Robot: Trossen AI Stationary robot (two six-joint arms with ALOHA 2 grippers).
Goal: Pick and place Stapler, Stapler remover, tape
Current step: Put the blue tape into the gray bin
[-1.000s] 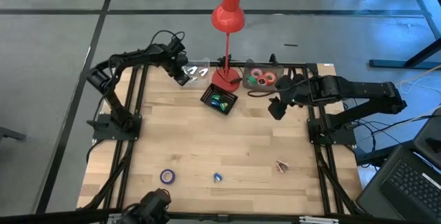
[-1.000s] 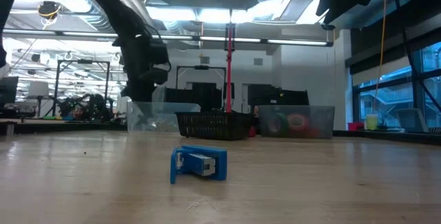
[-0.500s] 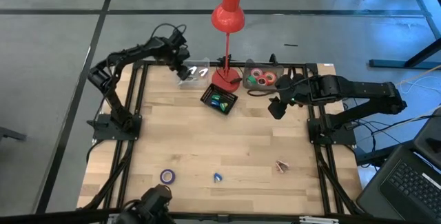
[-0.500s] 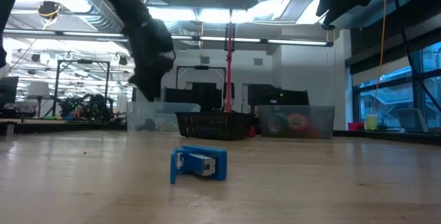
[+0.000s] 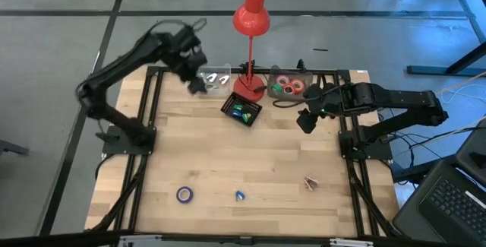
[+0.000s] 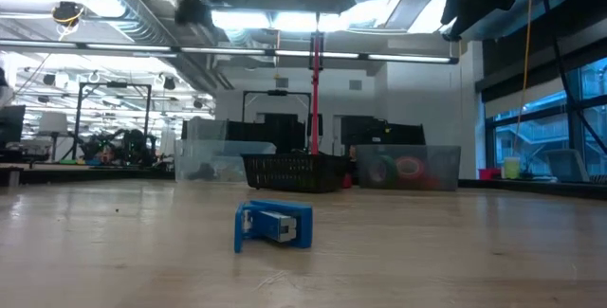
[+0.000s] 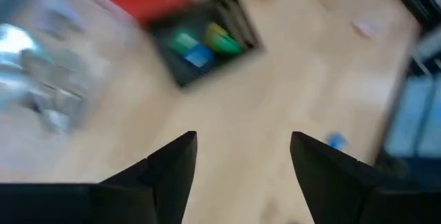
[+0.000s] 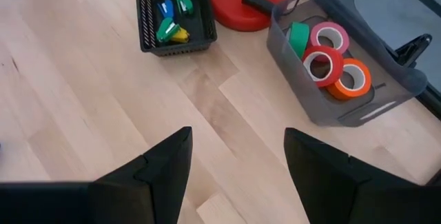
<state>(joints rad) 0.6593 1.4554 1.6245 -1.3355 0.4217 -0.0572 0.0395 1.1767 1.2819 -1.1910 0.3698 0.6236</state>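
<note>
A blue stapler (image 5: 240,196) (image 6: 275,225) lies on the wooden table near its front edge. A purple-blue tape ring (image 5: 184,194) lies to its left, and a small pinkish stapler remover (image 5: 310,182) to its right. My left gripper (image 5: 196,84) (image 7: 242,138) hangs open, high above the table's far left, beside a clear bin (image 5: 217,80). My right gripper (image 5: 303,121) (image 8: 238,133) hovers open over the far right, near a grey bin (image 8: 386,79) that holds red (image 8: 320,64), orange (image 8: 353,78), pink and green tape rolls. Neither gripper has anything between its fingers.
A black basket (image 5: 241,111) (image 8: 146,17) with green, blue and yellow pieces stands at the far middle, next to the base of a red desk lamp (image 5: 250,87). The clear bin holds small pale pieces. Bare wood lies between the bins and the things at the front.
My left gripper has risen from just above the clear bin and tipped; in the low view it has gone up out of the picture's middle to its top edge. The right arm and the things on the table have stayed where they were.
</note>
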